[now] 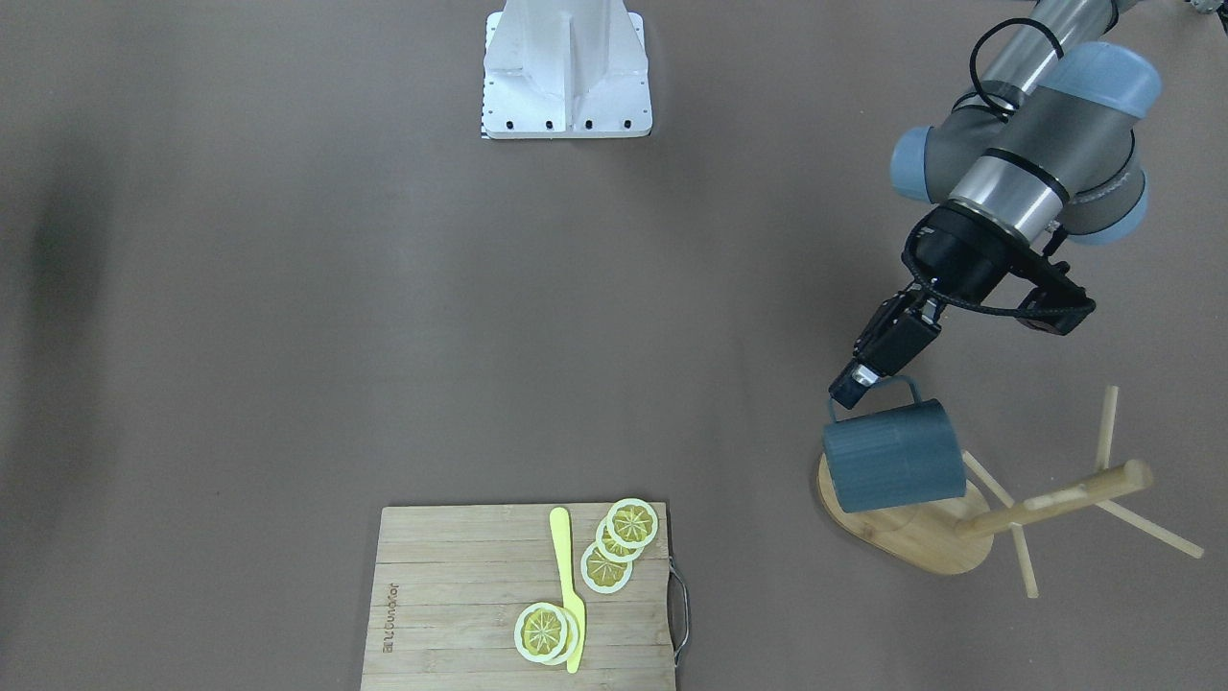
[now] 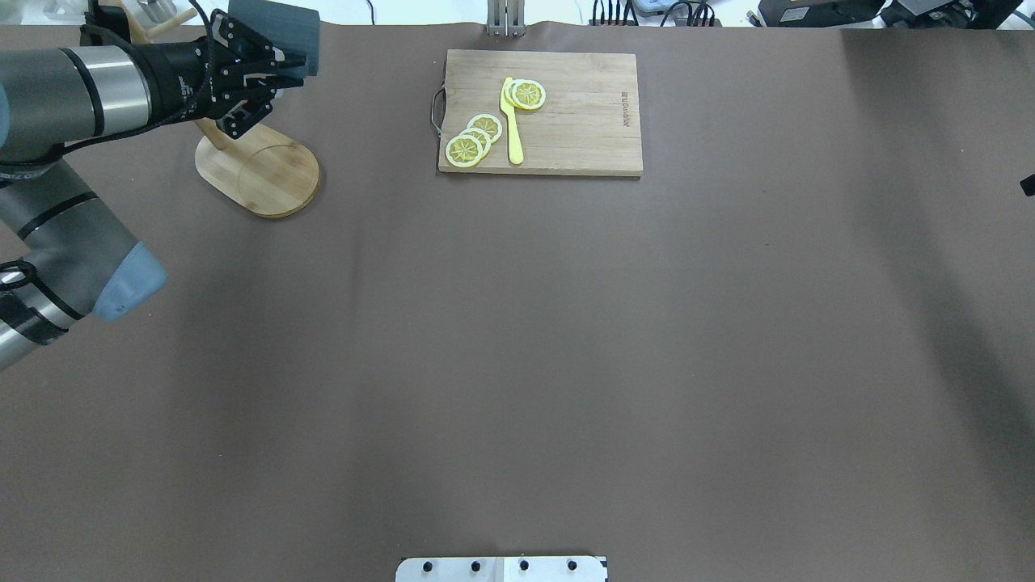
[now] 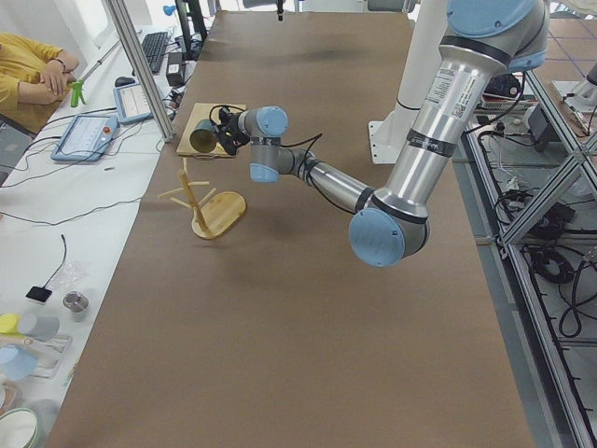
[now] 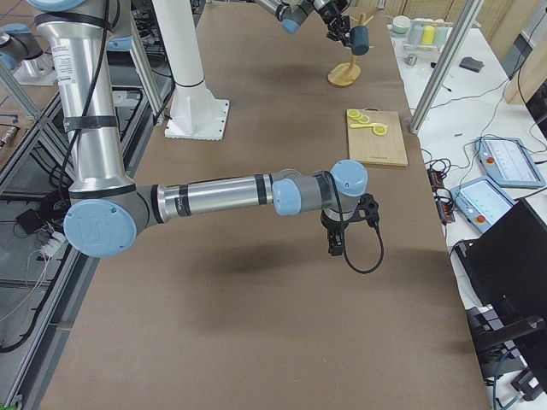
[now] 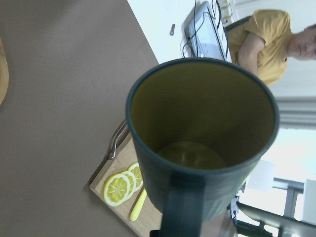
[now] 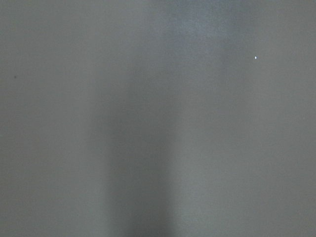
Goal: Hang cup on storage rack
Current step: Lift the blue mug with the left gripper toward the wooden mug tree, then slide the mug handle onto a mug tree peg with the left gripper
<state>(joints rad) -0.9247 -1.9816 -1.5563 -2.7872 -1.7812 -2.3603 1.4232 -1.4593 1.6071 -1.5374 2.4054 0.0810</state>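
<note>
The dark blue-grey cup (image 1: 892,456) with a yellow inside (image 5: 202,123) is held in the air, tilted on its side, over the oval base of the bamboo storage rack (image 1: 1055,499). My left gripper (image 1: 854,379) is shut on the cup's loop handle (image 5: 180,207). In the overhead view the cup (image 2: 279,32) is just beyond the left gripper (image 2: 283,69), above the rack's base (image 2: 259,166). I cannot tell whether the cup touches a peg. My right gripper (image 4: 335,248) hangs over the bare table far from the rack; I cannot tell if it is open.
A rectangular bamboo cutting board (image 1: 460,595) with lemon slices (image 1: 542,631) and a yellow knife (image 1: 568,585) lies at the table's operator-side edge. The robot's white base (image 1: 566,72) is opposite. A person in yellow (image 3: 33,70) sits beyond the table.
</note>
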